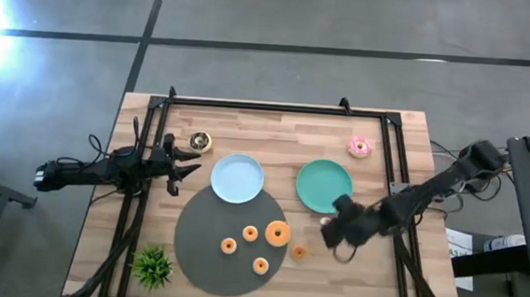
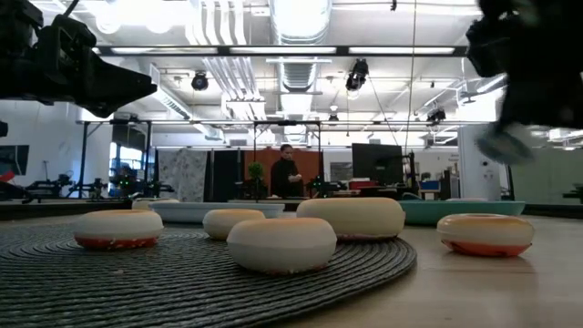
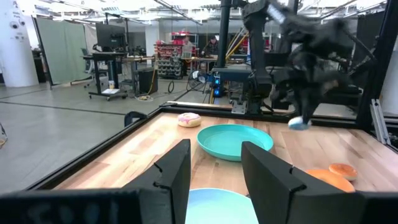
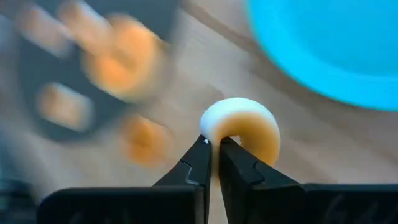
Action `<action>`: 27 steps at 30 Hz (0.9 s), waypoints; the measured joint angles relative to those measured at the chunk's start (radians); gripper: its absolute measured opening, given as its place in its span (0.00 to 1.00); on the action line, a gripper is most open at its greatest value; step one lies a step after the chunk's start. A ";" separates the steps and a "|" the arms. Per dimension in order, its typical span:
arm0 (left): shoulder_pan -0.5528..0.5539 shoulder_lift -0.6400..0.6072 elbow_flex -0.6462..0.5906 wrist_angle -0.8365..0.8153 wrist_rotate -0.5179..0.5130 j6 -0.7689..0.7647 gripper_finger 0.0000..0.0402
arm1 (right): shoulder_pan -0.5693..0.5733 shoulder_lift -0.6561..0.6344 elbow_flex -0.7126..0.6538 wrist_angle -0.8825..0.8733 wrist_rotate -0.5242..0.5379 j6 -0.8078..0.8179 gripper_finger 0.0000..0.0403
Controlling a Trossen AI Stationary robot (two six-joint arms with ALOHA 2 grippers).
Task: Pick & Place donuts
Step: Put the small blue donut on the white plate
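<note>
Now R gripper (image 4: 212,144) pinches mini donut (image 4: 241,127).

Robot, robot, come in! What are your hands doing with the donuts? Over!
Right gripper shut on a white-iced donut, airborne beside green plate. Left gripper open, waiting near blue plate. Nothing blocking.

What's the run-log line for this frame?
right pincer: shut on mini donut, lifted beside green plate | left pincer: open, idle beside blue plate

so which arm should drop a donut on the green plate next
Right. Its hand is shut on a donut beside the green plate; the left hand is open and empty by the blue plate.
</note>
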 joint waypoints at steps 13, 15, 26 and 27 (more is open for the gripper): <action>0.001 0.000 0.000 0.006 -0.055 0.308 0.29 | -0.176 -0.009 -0.328 0.978 0.262 0.138 0.03; 0.001 0.000 0.000 0.006 -0.068 0.320 0.29 | -0.194 0.017 -0.295 0.985 0.253 0.115 0.03; 0.001 0.000 0.000 0.130 -0.231 -0.918 0.29 | -0.297 0.097 -0.166 0.981 0.175 0.014 0.03; 0.001 0.000 0.000 0.132 -0.242 -0.967 0.29 | -0.307 0.106 -0.156 0.981 0.161 0.005 0.03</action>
